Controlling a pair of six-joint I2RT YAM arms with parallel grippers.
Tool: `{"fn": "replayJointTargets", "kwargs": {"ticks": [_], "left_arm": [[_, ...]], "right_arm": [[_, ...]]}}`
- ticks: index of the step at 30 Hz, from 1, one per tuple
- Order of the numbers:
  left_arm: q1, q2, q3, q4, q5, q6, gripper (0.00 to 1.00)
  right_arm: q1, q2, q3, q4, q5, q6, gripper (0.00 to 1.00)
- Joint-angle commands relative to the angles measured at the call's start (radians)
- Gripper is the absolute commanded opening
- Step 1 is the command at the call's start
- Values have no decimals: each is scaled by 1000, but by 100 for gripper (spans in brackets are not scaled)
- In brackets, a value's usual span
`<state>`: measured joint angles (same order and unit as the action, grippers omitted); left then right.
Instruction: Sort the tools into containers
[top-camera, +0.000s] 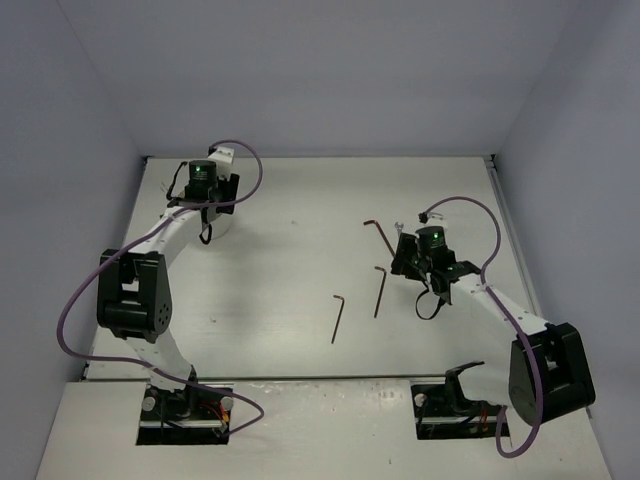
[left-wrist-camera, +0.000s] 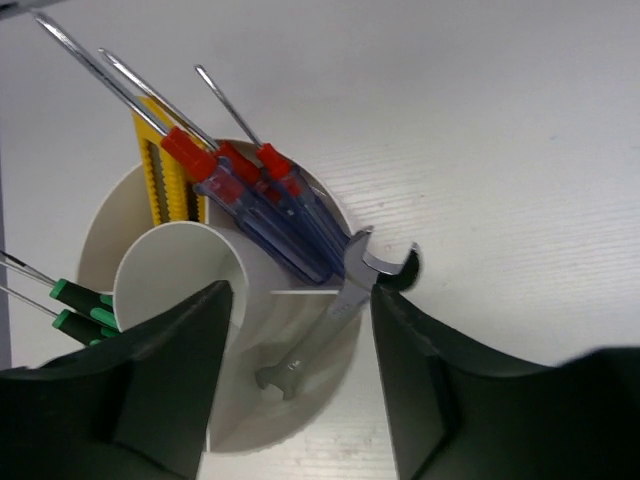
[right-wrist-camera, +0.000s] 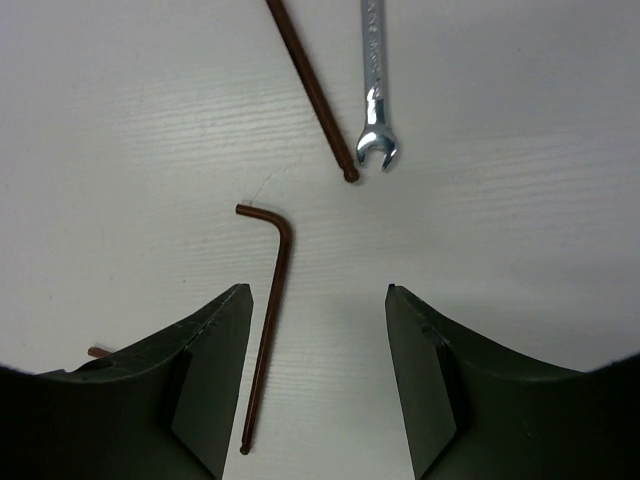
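Tools mostly in. White cup (left-wrist-camera: 100, 220) sits far-left on the table (top-camera: 300, 200) and holds:
- blue-handled screwdrivers (left-wrist-camera: 265, 215) with red collars
- a yellow knife (left-wrist-camera: 160, 170) beside them
- green-handled screwdrivers (left-wrist-camera: 85, 305) on the other side of the inner divider
- a silver wrench (left-wrist-camera: 340, 303) leaning in the near compartment, its open end over the rim

Left gripper (left-wrist-camera: 300, 290) hangs directly over the cup, fingers spread wide either side of the wrench, holding nothing. One finger is close to the wrench head; can't tell if they touch.

Loose on the right half of the table:
- bent hex key (right-wrist-camera: 268, 330), lying flat
- second hex key (right-wrist-camera: 310, 85) and second wrench (right-wrist-camera: 374, 90) just beyond it, their ends near each other but apart
- third hex key (top-camera: 337, 317), nearer the table's middle

Right gripper (right-wrist-camera: 315, 290) hovers over the bent hex key, fingers well apart and empty, the key's long leg close to one finger.
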<state>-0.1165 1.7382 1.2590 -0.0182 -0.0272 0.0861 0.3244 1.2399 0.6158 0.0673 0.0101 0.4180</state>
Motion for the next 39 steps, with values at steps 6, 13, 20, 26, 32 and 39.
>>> {"fn": "replayJointTargets", "kwargs": {"ticks": [6,13,20,26,32,39], "left_arm": [[-62,-149,233,-209,66,-172,66],[-74,-260,261,-542,95,-324,70],[-75,-471,8,-545,160,-332,70],[-72,-549,-84,-533,134,-330,71],[-66,-561,-94,-534,119,-318,71],[-64,-558,-99,-534,122,-318,71]], "right_arm": [[-159,114,261,-52,-36,-35,50],[-200,395,501,-132,-72,-72,39],[-200,590,671,-256,-76,-167,35],[-195,675,742,-326,-91,-228,37],[-166,736,785,-367,-75,-272,37],[-147,776,804,-375,-83,-276,37]]}}
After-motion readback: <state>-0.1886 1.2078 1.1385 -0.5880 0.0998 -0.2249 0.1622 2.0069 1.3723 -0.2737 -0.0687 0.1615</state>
